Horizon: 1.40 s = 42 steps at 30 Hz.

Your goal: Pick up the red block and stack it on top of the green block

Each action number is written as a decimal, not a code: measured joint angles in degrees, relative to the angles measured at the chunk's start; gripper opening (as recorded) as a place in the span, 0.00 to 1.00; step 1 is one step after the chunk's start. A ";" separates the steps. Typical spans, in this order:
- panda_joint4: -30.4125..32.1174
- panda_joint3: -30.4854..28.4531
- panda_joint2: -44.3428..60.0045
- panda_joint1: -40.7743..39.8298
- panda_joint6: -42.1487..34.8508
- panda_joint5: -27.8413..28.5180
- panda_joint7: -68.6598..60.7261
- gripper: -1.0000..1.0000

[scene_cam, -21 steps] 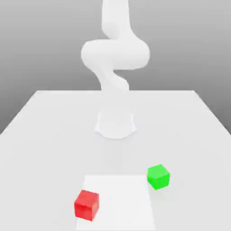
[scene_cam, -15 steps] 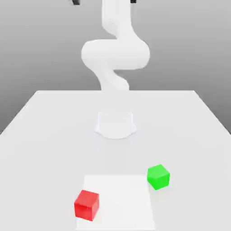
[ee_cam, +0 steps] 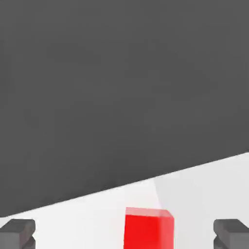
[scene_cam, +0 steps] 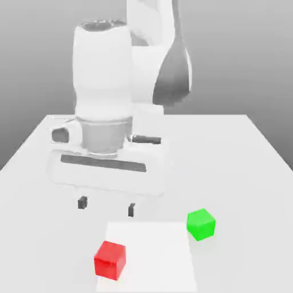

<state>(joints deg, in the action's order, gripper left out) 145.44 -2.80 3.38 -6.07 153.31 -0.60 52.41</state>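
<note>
Approaching for the pick: tool (scene_cam: 107, 206) hanging released, jaws wide, nothing grasped, above and just behind the small matte bright red cube (scene_cam: 110, 260) sitting on the white table (scene_cam: 240, 166). Needing a descent to straddle that cube before clenching; small matte bright green cube (scene_cam: 201, 224) waiting apart toward the exterior view's right. Hand pointing straight down, arm folded over the base.
</note>
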 joint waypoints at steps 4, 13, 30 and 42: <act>0.86 0.04 8.32 -0.49 5.01 -0.94 0.02 0.50; -0.14 0.93 15.97 -1.28 11.35 -1.60 -0.40 0.00; 13.83 9.98 -9.19 13.29 0.51 -5.31 25.23 0.00; 19.52 15.72 -1.66 15.42 13.39 2.89 45.04 1.00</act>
<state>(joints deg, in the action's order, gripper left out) 164.96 12.91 1.72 9.35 166.70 2.29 97.45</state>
